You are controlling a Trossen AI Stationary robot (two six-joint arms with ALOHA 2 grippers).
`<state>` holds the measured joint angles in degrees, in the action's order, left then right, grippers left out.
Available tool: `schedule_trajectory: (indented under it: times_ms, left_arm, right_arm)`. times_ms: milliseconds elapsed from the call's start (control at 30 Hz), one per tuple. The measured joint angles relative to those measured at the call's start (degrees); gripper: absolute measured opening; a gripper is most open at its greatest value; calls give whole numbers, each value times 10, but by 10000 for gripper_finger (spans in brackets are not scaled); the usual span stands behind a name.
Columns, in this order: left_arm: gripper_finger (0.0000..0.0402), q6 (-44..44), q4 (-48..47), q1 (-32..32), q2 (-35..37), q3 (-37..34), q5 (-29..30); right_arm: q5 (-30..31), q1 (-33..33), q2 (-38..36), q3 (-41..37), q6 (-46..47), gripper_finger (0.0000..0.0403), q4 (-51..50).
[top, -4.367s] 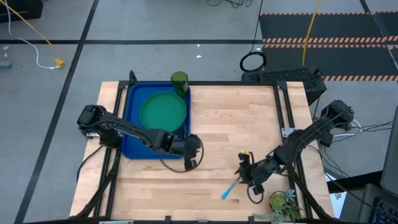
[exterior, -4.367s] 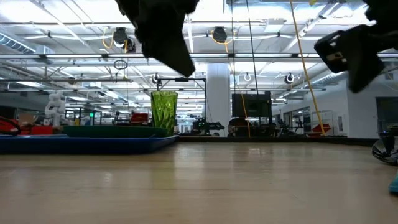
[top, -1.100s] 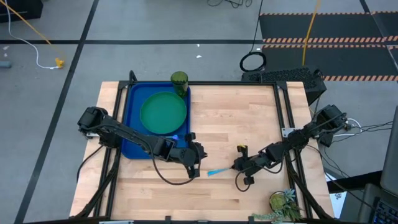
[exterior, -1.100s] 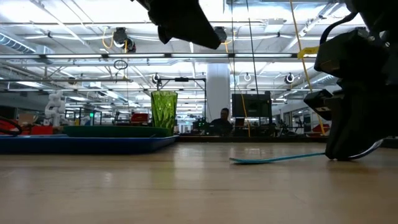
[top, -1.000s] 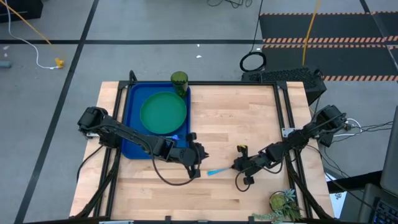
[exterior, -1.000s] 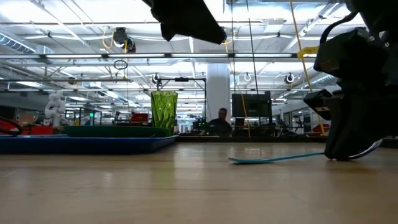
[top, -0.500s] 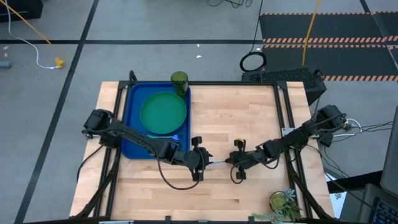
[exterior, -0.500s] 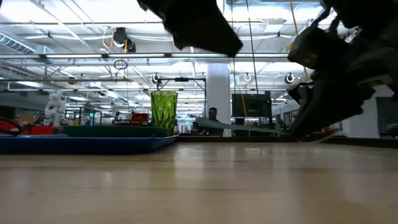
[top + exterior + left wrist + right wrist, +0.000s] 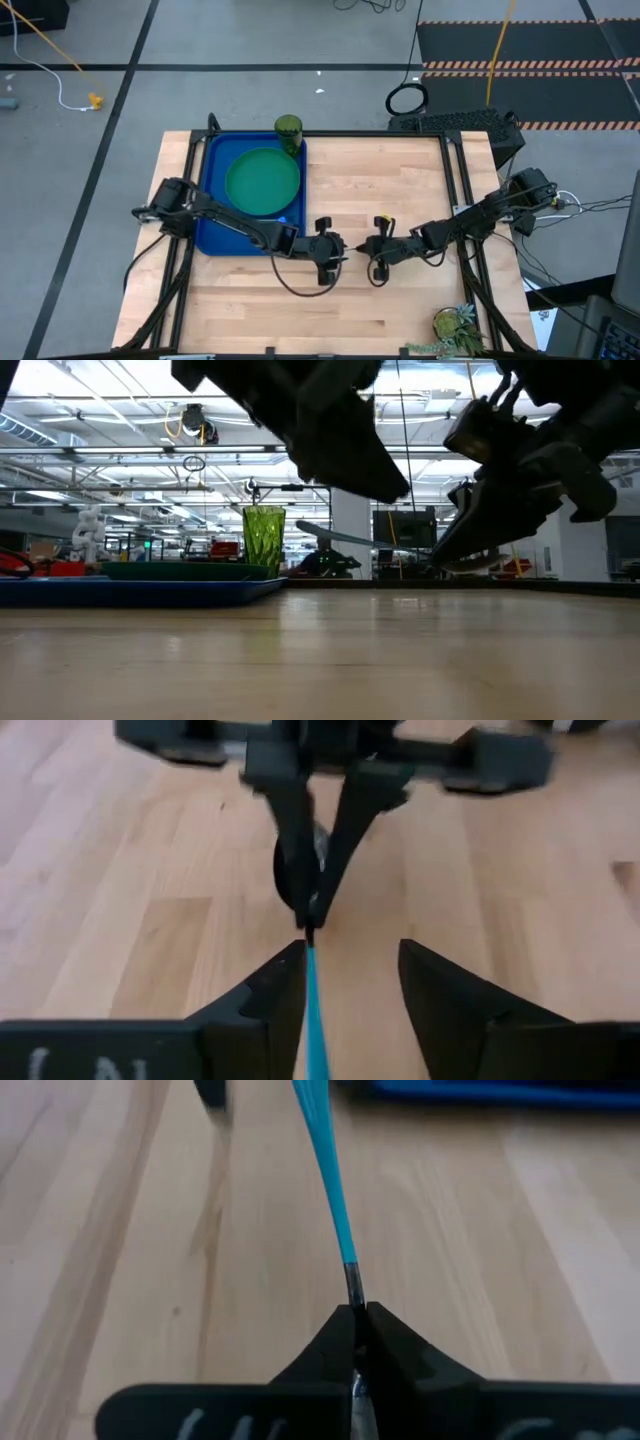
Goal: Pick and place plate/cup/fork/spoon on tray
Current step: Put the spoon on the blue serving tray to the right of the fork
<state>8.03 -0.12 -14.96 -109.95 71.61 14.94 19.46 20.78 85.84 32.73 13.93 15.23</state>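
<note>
My right gripper point(image 9: 372, 248) is shut on the spoon point(image 9: 345, 539) above the table's middle. The spoon's light blue handle point(image 9: 325, 1180) points toward my left gripper point(image 9: 336, 250). That gripper is open, and the handle point(image 9: 316, 1010) runs between its fingers close to one finger point(image 9: 275, 1005); whether they touch I cannot tell. The teal plate point(image 9: 262, 180) lies on the blue tray point(image 9: 212, 200) at the far left. The green cup point(image 9: 288, 128) stands at the tray's far right corner. The fork is hidden. My right gripper pinches the spoon's dark neck point(image 9: 352, 1285), where the blue handle ends, between its two shut fingers point(image 9: 385, 1345). The fingers come slanting down from the table's right and lie along the spoon. The spoon is lifted clear of the table, with its handle sticking out toward the left gripper.
A small potted plant point(image 9: 458, 328) stands at the table's near right corner. Bare wood point(image 9: 380, 190) lies right of the tray and along the near edge. Both arms meet over the table's middle.
My right gripper has lifted the spoon off the table and carried it toward the table's left edge; the spoon, which lay flat, now hangs clear. My left gripper has moved toward the right, up to the spoon's handle end.
</note>
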Motion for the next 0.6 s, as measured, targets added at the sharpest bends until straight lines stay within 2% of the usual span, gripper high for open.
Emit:
schedule_trajectory:
  times_ms: [133,233,433,600]
  left_arm:
    - [194,9,-1,10,-15,0,0]
    - [203,21,-9,23,-15,0,1]
    - [180,6,-17,38,-16,0,1]
    - [160,-7,-20,44,-16,0,-16]
  right_arm:
    - [-2,-12,-1,0,-17,0,6]
    - [-2,-25,-1,0,-26,0,14]
    - [-30,-44,-1,1,-59,1,56]
    - [-31,-57,-1,2,-81,2,70]
